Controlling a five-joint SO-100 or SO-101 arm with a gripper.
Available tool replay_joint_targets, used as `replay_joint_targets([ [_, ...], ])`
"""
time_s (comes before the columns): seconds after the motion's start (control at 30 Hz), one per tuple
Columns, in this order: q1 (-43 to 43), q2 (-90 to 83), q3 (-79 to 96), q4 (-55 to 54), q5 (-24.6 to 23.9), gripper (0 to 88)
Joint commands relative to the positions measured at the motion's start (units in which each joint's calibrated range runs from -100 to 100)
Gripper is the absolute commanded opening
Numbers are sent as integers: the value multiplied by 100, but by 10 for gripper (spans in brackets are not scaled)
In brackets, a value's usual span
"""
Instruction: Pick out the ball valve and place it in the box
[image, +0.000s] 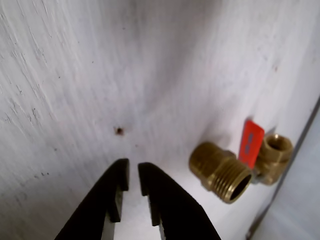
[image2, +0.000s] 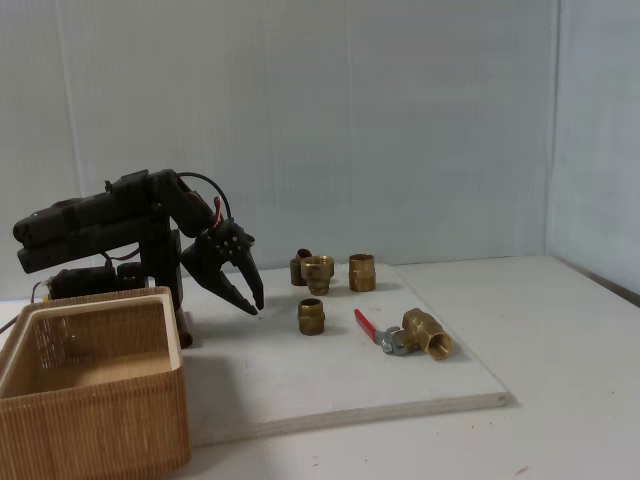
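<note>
The ball valve (image2: 420, 335) lies on the white board, right of centre in the fixed view, its red lever pointing left. The wrist view has it at the right edge: the valve (image: 274, 157) is brass, with the red lever standing up beside it. My black gripper (image2: 255, 303) points down at the board, left of the valve, with a plain brass fitting (image2: 311, 316) between the two. In the wrist view the gripper (image: 133, 175) is almost closed, a thin gap between its tips and nothing in it. The box (image2: 100, 430) stands at the lower left.
The plain fitting (image: 220, 172) lies just right of my fingertips in the wrist view. Three more brass fittings (image2: 317, 270) cluster at the back of the board (image2: 350, 385). The board's edge runs close to the right of the valve. The arm's base stands behind the box.
</note>
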Motion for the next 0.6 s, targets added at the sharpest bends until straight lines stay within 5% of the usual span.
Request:
replay_joint_targets([
  [0.0,12,34,55,30,33,10],
  [0.57,5,34,55,30,23,10],
])
